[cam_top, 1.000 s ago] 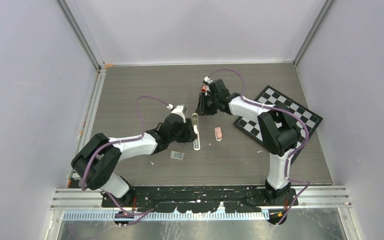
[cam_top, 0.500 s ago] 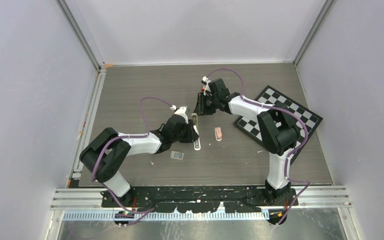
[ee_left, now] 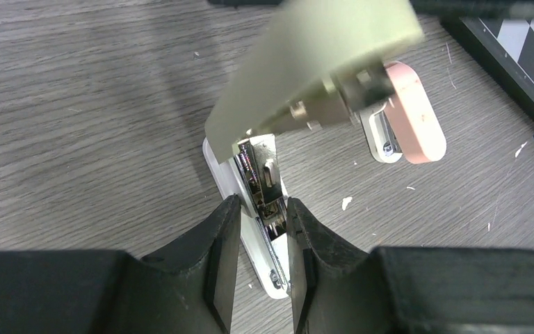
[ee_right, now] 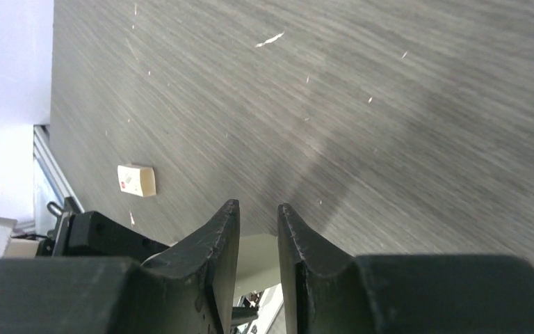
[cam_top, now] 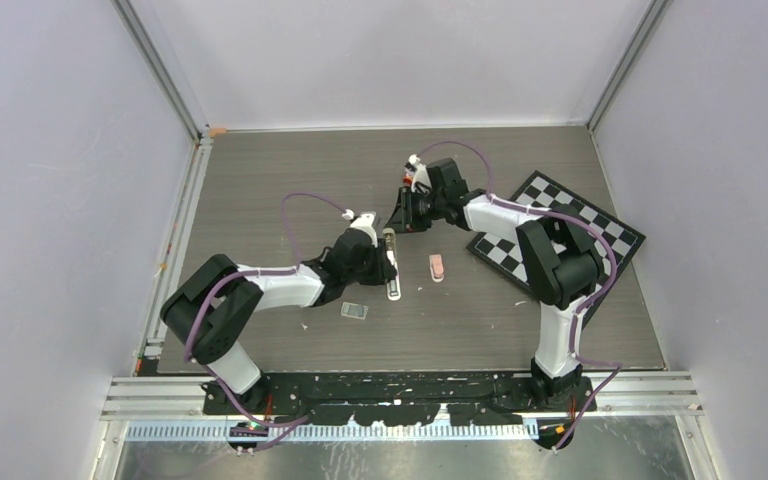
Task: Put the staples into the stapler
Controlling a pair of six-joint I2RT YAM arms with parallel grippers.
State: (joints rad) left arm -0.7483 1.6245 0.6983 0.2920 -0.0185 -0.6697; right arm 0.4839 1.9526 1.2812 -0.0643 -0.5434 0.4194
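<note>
The stapler (cam_top: 392, 280) lies open mid-table, its olive lid (ee_left: 313, 62) tilted up over the white base and the pale metal channel (ee_left: 263, 177). My left gripper (ee_left: 261, 203) is shut on the stapler, one finger pressed against each side of the base and channel. My right gripper (ee_right: 257, 205) is part open near the olive lid (ee_right: 261, 254) and holds nothing. In the top view my right gripper (cam_top: 398, 220) is at the stapler's far end and my left gripper (cam_top: 384, 266) at its middle. A small silvery-grey square block, the staples (cam_top: 354, 311), lies on the table just left of the stapler's near end.
A pink-and-white piece (cam_top: 437, 266) lies right of the stapler, close to the lid (ee_left: 410, 111). A checkerboard (cam_top: 600, 235) lies at the right. A small white-and-red box (ee_right: 137, 180) sits near the left rail. Small white scraps dot the wood.
My left gripper's jaws have narrowed onto the stapler and its arm has folded in closer. My right gripper has shifted slightly.
</note>
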